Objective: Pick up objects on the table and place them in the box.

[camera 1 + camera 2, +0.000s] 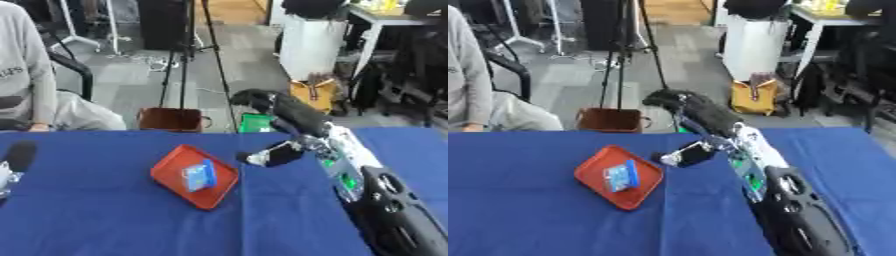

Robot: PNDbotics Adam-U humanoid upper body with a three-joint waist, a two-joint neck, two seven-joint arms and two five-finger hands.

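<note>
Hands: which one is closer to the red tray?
The right hand, raised just beside the red tray. The left hand shows only at the picture's left edge, farther off.

Blue packet (pixel 199 176) in red tray (pixel 171 164)

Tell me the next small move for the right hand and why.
Probably carry the right hand back to the right, away from the red tray. It hangs just right of the tray and is open and empty. A blue packet already lies in the tray.
</note>
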